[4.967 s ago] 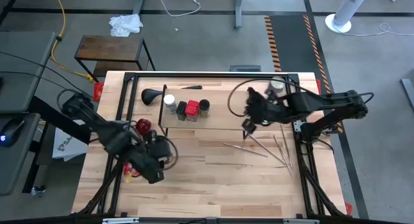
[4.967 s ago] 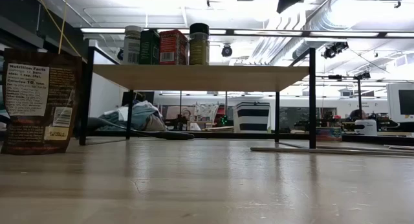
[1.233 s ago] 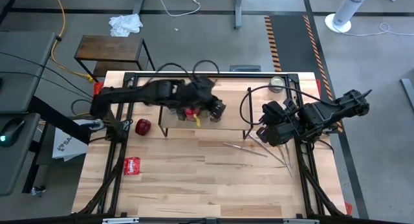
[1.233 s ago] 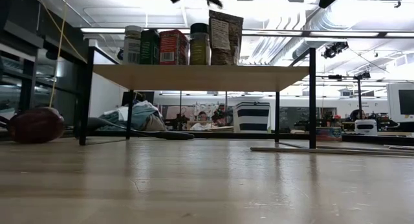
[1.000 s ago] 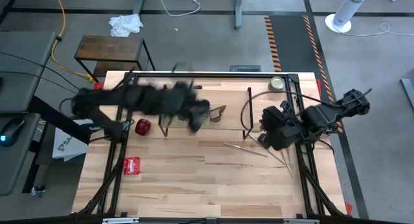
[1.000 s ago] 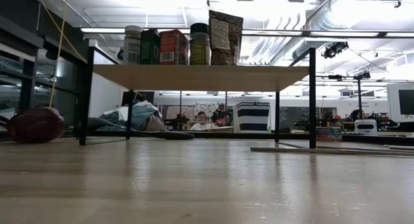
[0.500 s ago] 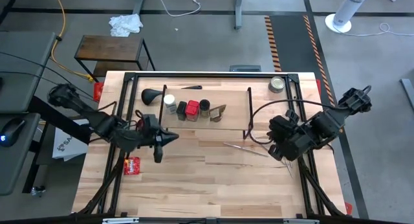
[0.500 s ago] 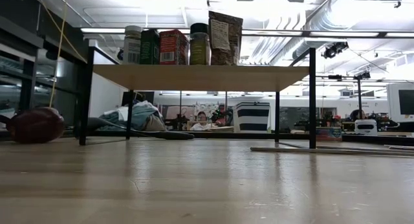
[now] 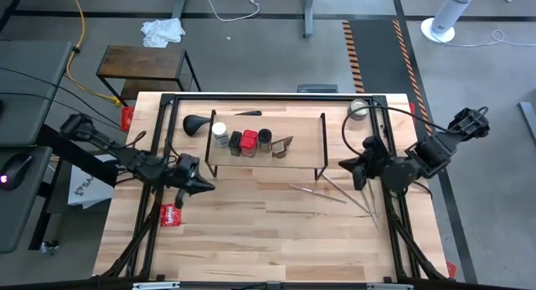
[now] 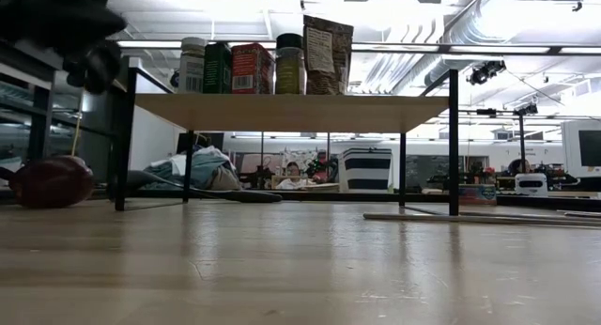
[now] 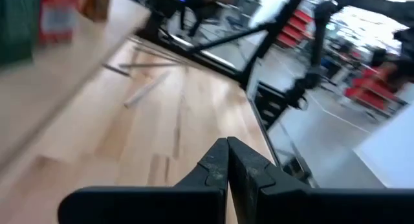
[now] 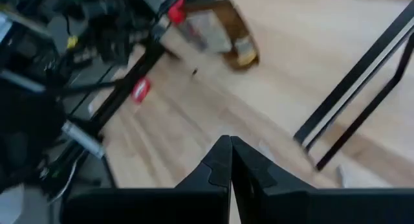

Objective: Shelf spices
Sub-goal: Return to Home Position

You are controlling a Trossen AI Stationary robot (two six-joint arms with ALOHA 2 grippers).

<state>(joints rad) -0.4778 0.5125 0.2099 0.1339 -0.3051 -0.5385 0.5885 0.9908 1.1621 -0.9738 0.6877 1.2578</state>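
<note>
— High view first: where do the spices sit?

— On the long light-wood shelf point(image 9: 301, 152) with thin black rod frames, upper middle of the frame; the spices point(image 9: 249, 141) stand in a short row on its left half, the white-capped jar point(image 9: 220, 132) at the row's left end, the tan wedge-shaped pouch point(image 9: 282, 146) at its right; the board's long axis runs left to right.

— And the grippers?

— The left gripper point(image 9: 203, 186) hangs just below the shelf's lower-left corner, so the row lies up and to the right of it; the right gripper point(image 9: 345, 166) is just right of the shelf's right end frame, with the row up-left and farther off; the left is the nearer.

— Low view?

— The shelf point(image 10: 291, 111) spans the upper middle; the spices point(image 10: 249, 67) stand upright on it, close-packed; a dark blurred arm part fills the upper-left corner.

— Left wrist?

— Its fingertips point(image 11: 217, 166) are pressed together on nothing; butcher-block tabletop point(image 11: 168, 120) with thin rods on it lies ahead.

— Right wrist?

— Its fingertips point(image 12: 223, 162) are likewise together and empty; the tan wedge-shaped pouch point(image 12: 236, 36) shows beyond them, blurred.

— So what does the way home turn on?

— In my judgement, on each arm drawing off toward its own side, away from the shelf; the right one has the end frame closest.
</note>
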